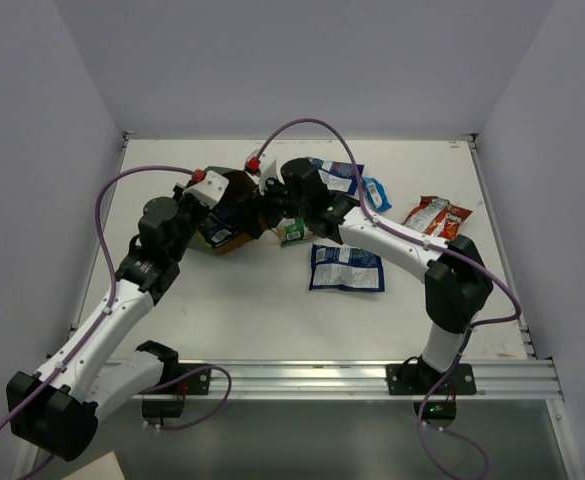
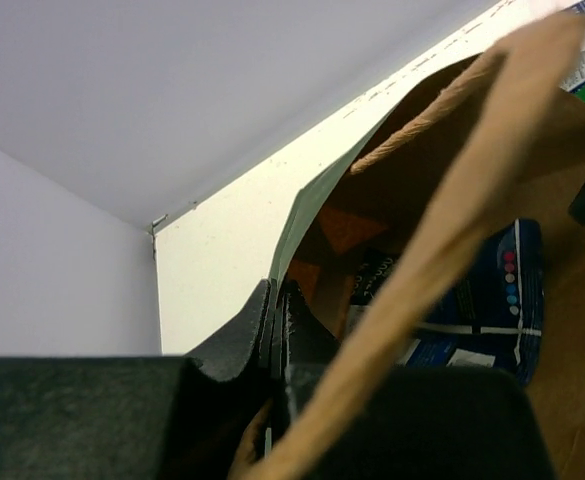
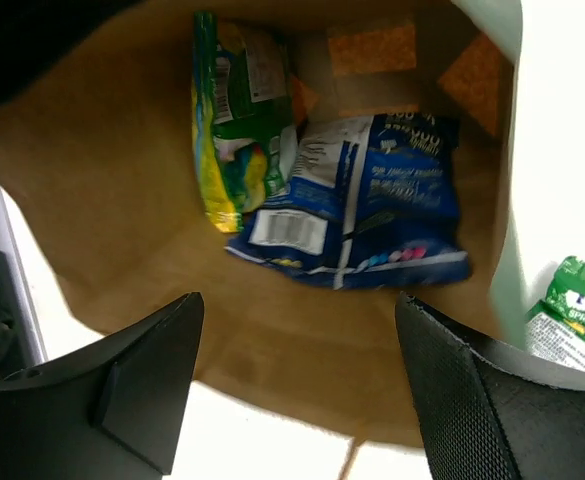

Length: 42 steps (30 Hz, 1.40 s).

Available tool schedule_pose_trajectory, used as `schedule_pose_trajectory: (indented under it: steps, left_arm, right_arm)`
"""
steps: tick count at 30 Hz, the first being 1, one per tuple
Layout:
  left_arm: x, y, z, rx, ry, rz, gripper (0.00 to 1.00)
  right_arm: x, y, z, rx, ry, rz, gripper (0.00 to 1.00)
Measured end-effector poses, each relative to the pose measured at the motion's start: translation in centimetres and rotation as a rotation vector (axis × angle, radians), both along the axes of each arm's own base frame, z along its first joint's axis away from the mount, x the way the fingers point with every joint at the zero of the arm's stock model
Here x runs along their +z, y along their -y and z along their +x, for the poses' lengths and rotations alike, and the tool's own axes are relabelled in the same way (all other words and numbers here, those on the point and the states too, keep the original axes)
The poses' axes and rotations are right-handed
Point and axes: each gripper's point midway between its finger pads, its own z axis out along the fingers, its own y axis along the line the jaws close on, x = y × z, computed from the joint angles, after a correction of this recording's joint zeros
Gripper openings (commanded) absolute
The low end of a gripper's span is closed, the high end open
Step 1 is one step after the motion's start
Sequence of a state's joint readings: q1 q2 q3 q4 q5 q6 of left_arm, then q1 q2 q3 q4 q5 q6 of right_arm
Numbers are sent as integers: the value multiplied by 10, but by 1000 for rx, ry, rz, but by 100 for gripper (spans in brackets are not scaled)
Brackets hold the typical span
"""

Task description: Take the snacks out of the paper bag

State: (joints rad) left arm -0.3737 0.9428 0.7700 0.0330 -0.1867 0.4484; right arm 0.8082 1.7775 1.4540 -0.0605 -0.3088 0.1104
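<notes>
right gripper [image 3: 294,310] spread wide at the mouth of the paper bag [image 3: 102,200]; left gripper [image 2: 275,305] clamped on its rim; paper bag lies tipped toward the bench's [image 1: 232,320] far left corner; green packet [image 3: 237,110] and blue packet [image 3: 372,200] inside

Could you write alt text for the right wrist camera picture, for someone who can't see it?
A green packet and a blue-and-white packet lie side by side inside the brown paper bag, seen through its open mouth. The open right gripper frames the foreground, and a second green packet lies outside on the white table, at right.
</notes>
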Motion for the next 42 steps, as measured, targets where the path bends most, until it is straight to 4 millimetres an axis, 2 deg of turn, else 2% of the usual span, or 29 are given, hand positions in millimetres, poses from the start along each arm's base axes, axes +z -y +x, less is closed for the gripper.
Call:
schedule_pose_trajectory:
  steps: [7,14,19,26,32,35,36,38,41,42]
  left_arm:
    - [-3,6,-1,-36,-13,0,0]
    - [-2,8,-3,-45,-22,-11,0]
    - [2,11,-9,-76,-15,-18,0]
    - [5,21,-19,-151,-19,-28,0]
    - [0,29,-28,-212,-48,-29,0]
    - [-2,31,-31,-229,-59,-29,0]
    - [-3,32,-32,-234,-65,-28,0]
    - [-6,34,-34,-246,-77,-27,0]
    - [-6,36,-35,-259,-81,-31,0]
    - [-5,36,-36,-263,-81,-34,0]
  right_arm:
    - [-13,0,0,113,133,-100,82]
    - [-47,3,-6,254,262,-268,82]
    - [-67,-4,-18,331,351,-366,82]
    - [-100,-23,-37,408,452,-485,82]
    - [-112,-28,-29,381,552,-536,77]
    - [-116,-30,-25,371,563,-541,70]
    - [-118,-30,-24,370,562,-543,62]
    - [-122,-31,-24,371,561,-543,55]
    - [-131,-32,-23,377,558,-559,38]
    - [-136,-31,-22,377,552,-568,27]
